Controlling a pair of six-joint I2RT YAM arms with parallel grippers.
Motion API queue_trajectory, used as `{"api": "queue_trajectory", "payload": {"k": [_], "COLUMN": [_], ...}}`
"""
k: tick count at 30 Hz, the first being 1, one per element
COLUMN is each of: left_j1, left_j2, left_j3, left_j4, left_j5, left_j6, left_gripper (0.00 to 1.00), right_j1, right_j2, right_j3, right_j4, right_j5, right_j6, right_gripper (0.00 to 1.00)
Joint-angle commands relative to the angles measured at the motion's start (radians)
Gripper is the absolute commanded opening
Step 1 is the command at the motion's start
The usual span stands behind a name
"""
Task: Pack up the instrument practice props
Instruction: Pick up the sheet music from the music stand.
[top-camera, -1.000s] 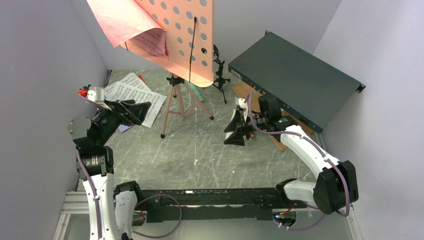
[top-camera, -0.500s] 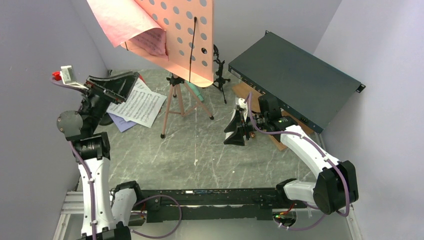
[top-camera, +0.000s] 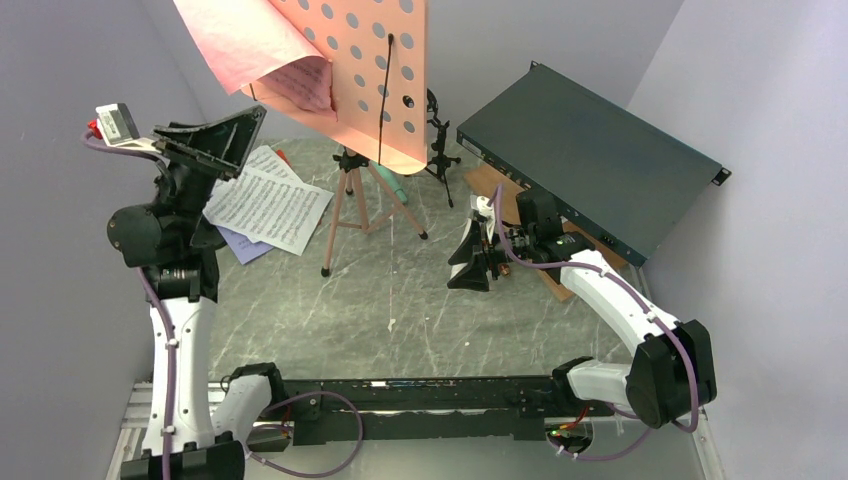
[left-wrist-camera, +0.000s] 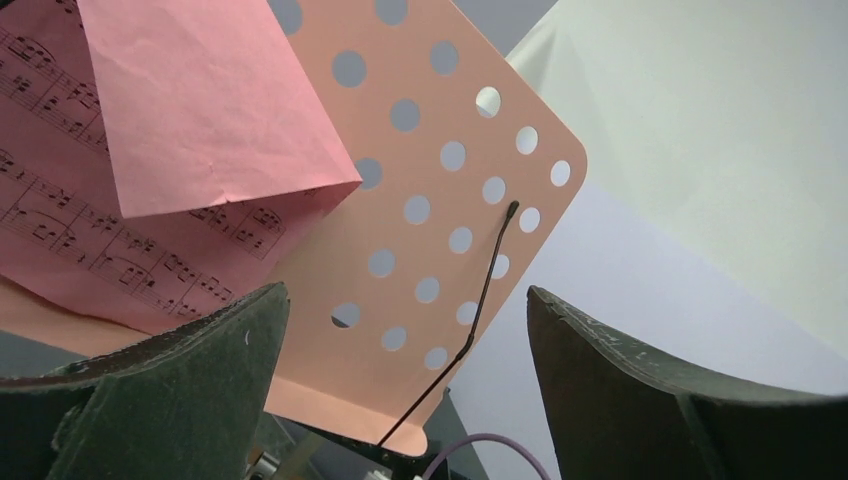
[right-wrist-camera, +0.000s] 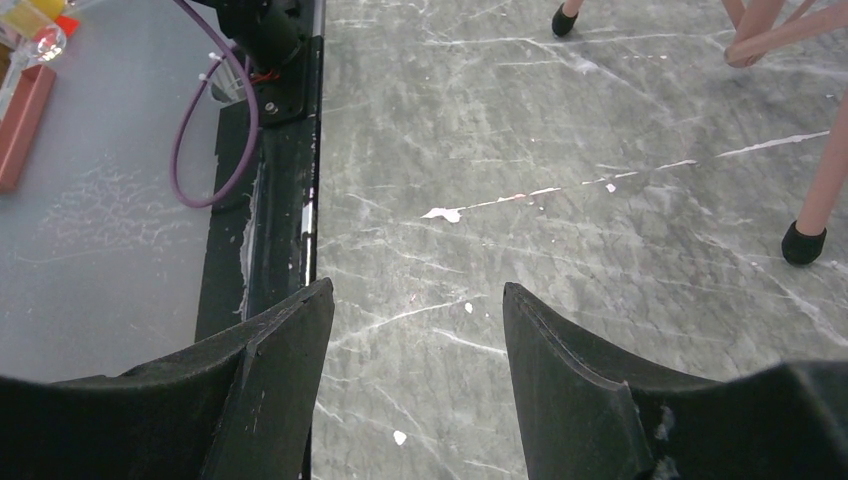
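Tripod (top-camera: 350, 161) mid-table, pages (top-camera: 270, 208) lying left of it, mount (top-camera: 438, 145) behind — box (top-camera: 590, 170) far right.

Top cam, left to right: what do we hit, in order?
In order: left gripper → white pages → tripod base → mic mount → right gripper → green box.

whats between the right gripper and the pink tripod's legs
Only bare grey tabletop lies between the right gripper and the tripod legs, as the top view shows.
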Motion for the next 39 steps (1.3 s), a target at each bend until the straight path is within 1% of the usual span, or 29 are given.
{"api": "queue_trajectory", "payload": {"k": [1, 5, 7, 14, 18, 22, 26, 29, 33, 37, 39], "left_j1": [-0.025, -0.035, -0.035, -0.035, -0.035, -0.035, -0.033, -0.033, -0.03, -0.029, -0.029], "left_j2": [0.029, 0.052, 0.06, 0.084, 0.131, 0.192, 0.225, 0.241, 0.249, 0.249, 0.249], "left_j3": [0.055, 0.066, 0.073, 0.113, 0.139, 0.218, 0.26, 0.296, 0.32, 0.332, 0.34], "left_j4": [0.039, 0.037, 0.012, -0.136, -0.104, -0.145, -0.135, -0.148, -0.174, -0.193, -0.197], "left_j5": [-0.083, -0.121, -0.138, -0.193, -0.179, -0.169, -0.181, -0.185, -0.204, -0.214, -0.216], "left_j6": [-0.001, -0.002, 0.009, 0.133, 0.123, 0.117, 0.124, 0.138, 0.141, 0.141, 0.142], "left_gripper": [0.93, 0.93, 0.92, 0.93, 0.91, 0.86, 0.83, 0.78, 0.67, 0.66, 0.64], "right_j1": [-0.002, -0.003, -0.002, -0.003, -0.002, -0.002, -0.002, -0.002, -0.003, -0.002, -0.003], "right_j2": [0.002, 0.0, -0.002, -0.012, -0.017, -0.021, -0.025, -0.027, -0.03, -0.03, -0.03], "right_j3": [0.038, 0.039, 0.04, 0.039, 0.039, 0.039, 0.039, 0.04, 0.04, 0.039, 0.039], "right_j4": [0.018, 0.015, 0.015, 0.013, 0.013, 0.011, 0.011, 0.01, 0.01, 0.01, 0.011], "right_j5": [-0.004, -0.006, -0.006, -0.007, -0.008, -0.009, -0.01, -0.011, -0.012, -0.013, -0.013], "right_j6": [-0.025, -0.026, -0.026, -0.027, -0.027, -0.028, -0.028, -0.028, -0.029, -0.028, -0.028], "right_gripper": [0.66, 0.66, 0.66, 0.66, 0.66, 0.66, 0.66, 0.66, 0.66, 0.66, 0.66]}}
